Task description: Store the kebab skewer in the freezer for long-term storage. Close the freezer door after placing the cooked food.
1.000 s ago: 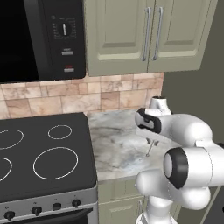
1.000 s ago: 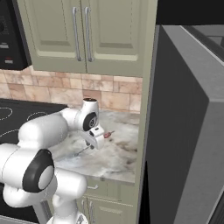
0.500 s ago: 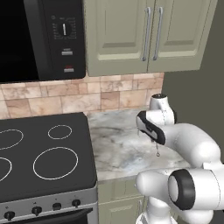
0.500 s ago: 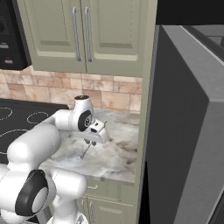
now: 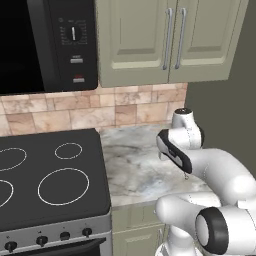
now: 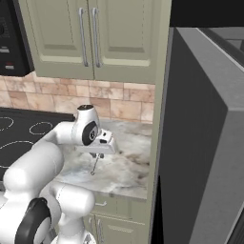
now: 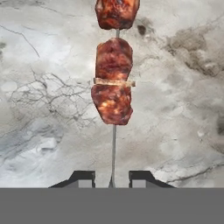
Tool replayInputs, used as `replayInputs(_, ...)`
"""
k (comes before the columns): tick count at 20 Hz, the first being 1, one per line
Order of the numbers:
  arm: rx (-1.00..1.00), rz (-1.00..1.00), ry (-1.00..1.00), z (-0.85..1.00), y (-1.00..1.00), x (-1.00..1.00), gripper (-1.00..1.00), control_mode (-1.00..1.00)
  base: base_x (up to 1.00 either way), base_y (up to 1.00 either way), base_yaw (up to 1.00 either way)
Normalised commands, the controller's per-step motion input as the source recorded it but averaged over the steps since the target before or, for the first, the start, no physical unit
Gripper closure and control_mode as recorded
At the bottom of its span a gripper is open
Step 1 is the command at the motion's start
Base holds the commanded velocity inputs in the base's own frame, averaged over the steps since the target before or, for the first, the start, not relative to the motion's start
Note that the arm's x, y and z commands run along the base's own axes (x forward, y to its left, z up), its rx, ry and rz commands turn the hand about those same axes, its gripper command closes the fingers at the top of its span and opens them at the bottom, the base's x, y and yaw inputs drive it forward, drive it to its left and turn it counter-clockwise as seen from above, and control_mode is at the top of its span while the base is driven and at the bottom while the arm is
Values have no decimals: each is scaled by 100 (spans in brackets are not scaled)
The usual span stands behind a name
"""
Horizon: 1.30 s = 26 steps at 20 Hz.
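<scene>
My gripper (image 7: pixel 112 180) is shut on the thin metal stick of the kebab skewer (image 7: pixel 113 83), whose red-brown meat chunks sit further along the stick, over the marble counter (image 7: pixel 43 109). From the right base, the gripper (image 6: pixel 99 153) hangs under the white hand and the kebab skewer (image 6: pixel 95 167) is held about level over the counter (image 6: pixel 128 169). From the left base, just the skewer's bare end (image 5: pixel 186 174) pokes out below the forearm. A tall grey steel slab (image 6: pixel 200 143) of the refrigerator stands at the right; I cannot tell whether it is the freezer door. The freezer's inside is out of view.
A black stovetop (image 5: pixel 45 175) lies left of the counter, with a microwave (image 5: pixel 50 40) above it. Green wall cabinets (image 6: pixel 95 38) hang over the tiled backsplash. A green cabinet side panel (image 6: pixel 161 143) separates the counter from the refrigerator.
The hand has swung a little toward the counter's front edge with the skewer in it. The skewer now lies nearly level, pointing front to back.
</scene>
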Motion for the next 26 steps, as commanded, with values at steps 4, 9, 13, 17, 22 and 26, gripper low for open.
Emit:
replayInputs(4,8,0,14,14,-3,0,100,-100,0,0,0)
replayInputs(9,10,0,21,13,0,0,100,-100,0,0,0)
replayInputs(13,1,0,2,-1,0,-1,100,-100,0,0,0)
replayInputs(17,0,0,-8,0,0,-17,100,-100,0,0,0)
replayInputs(22,0,0,-14,6,0,-27,100,-100,0,0,0)
replayInputs(26,0,0,-8,21,0,-28,100,-100,0,0,0)
